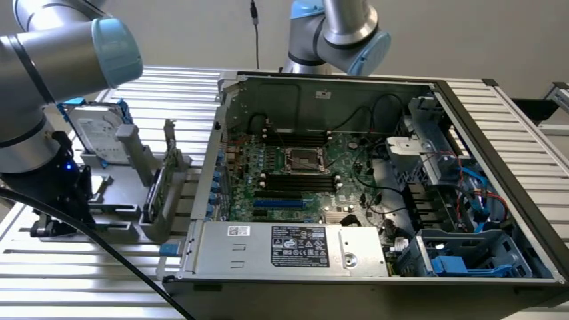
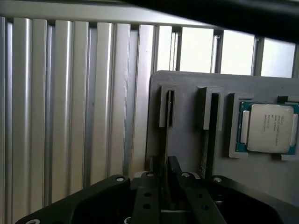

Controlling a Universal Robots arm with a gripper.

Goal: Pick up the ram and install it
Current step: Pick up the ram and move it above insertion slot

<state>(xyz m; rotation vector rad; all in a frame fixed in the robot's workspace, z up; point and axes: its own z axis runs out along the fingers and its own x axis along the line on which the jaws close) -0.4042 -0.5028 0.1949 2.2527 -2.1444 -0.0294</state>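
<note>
Ram (image 2: 166,149): thin board seen edge-on, upright in a narrow slot of the grey holder (image 2: 187,140). Runs straight toward the gripper (image 2: 169,186) and passes under its black body.

Gripper: in the wrist view, low over the holder, centred on the ram's line. In the exterior view (image 1: 69,200), down at the holder's far-left end. Whether clamped on the ram or merely astride it: cannot tell.

Grey holder (image 1: 124,213): on the slatted aluminium table (image 1: 80,280), just beside the computer case (image 1: 311,90), at the exterior view's left of it.
- Second slot (image 2: 211,116): parallel to the ram's, just beside it. Contents dark and unclear.
- Processor chip (image 2: 268,127): square, silver-topped, lying flat in a recess beyond the second slot.
- Hard drive (image 1: 93,137): silver, blue rails, upright at the holder's rear.

Slatted aluminium table (image 2: 70,116): ribbed, bare beside the holder.

Computer case: open, lying on its side.
- Motherboard (image 1: 356,173): green.
- Processor socket (image 1: 302,159): at mid-board.
- Black memory slots (image 1: 298,179): long, lying in rows just beside the socket.
- Power supply (image 1: 284,250): silver box with a label, along the near edge.
- Blue drive cage (image 1: 462,257): near corner, at the exterior view's right.

Working arm (image 1: 44,73): grey with a blue cap, large in the foreground at the exterior view's left. Second arm (image 1: 342,33): behind the case.
</note>
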